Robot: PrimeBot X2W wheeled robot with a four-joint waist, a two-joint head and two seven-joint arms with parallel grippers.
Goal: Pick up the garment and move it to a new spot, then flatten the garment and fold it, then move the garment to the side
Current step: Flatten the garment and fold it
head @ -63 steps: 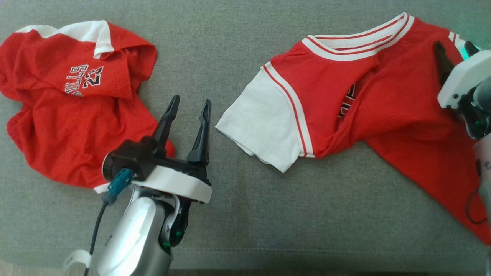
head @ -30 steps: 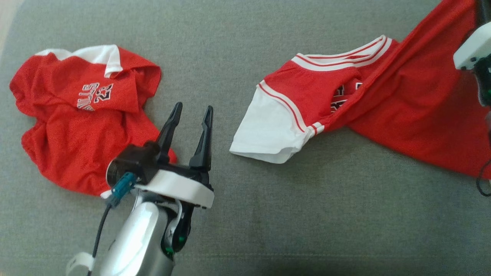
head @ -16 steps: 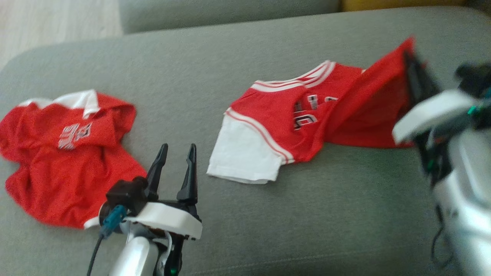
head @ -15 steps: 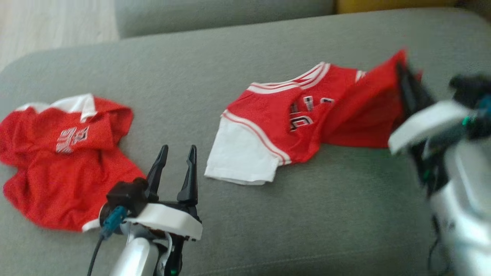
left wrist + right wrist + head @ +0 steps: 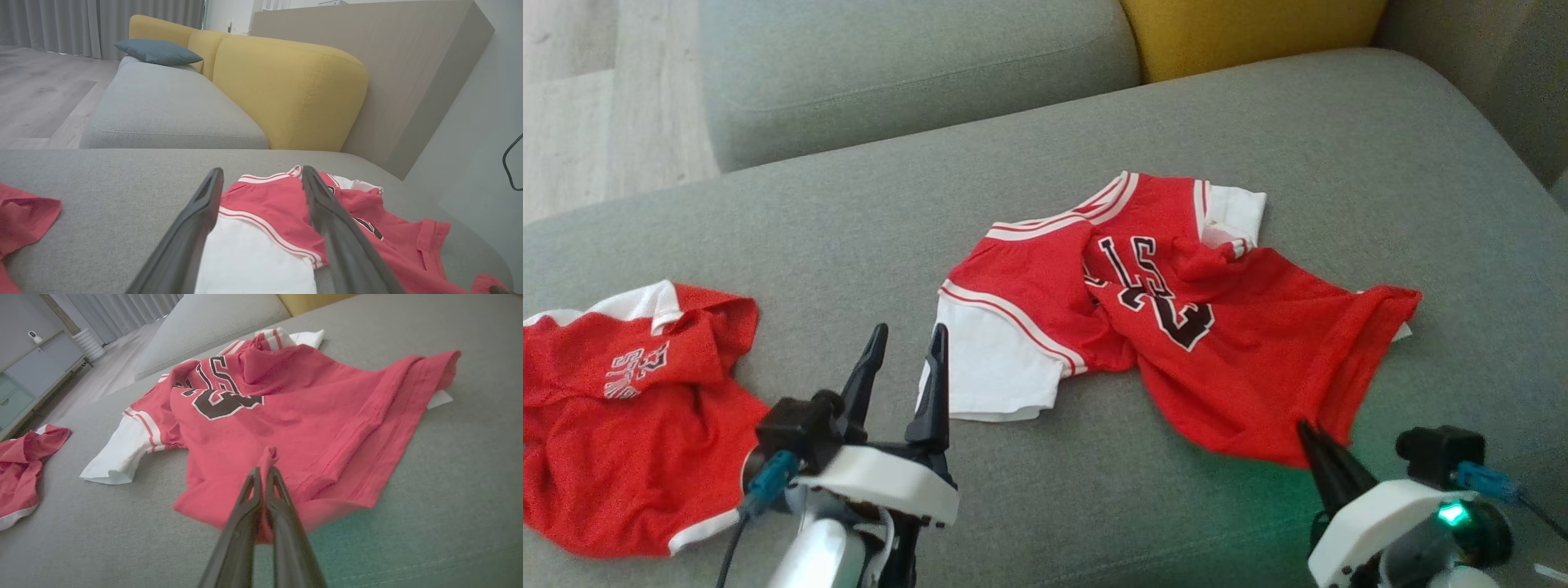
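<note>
**Garment hem being pinched on the sofa seat**

The garment [image 5: 1217,351] is lying crumpled on the grey sofa seat [image 5: 1339,122], in front of the yellow cushion [image 5: 1241,33]. A small fold of its hem, on the edge farthest from that cushion, is being gripped by the right tool [image 5: 263,471], its jaws pressed together. The left tool [image 5: 908,335] is being held wide and empty, farther from the cushion than the white sleeve. Only a thin pinch is being gripped, so a hard pull is judged likely to slip it free, and trailing cloth may be dragged into deeper creases.
</note>
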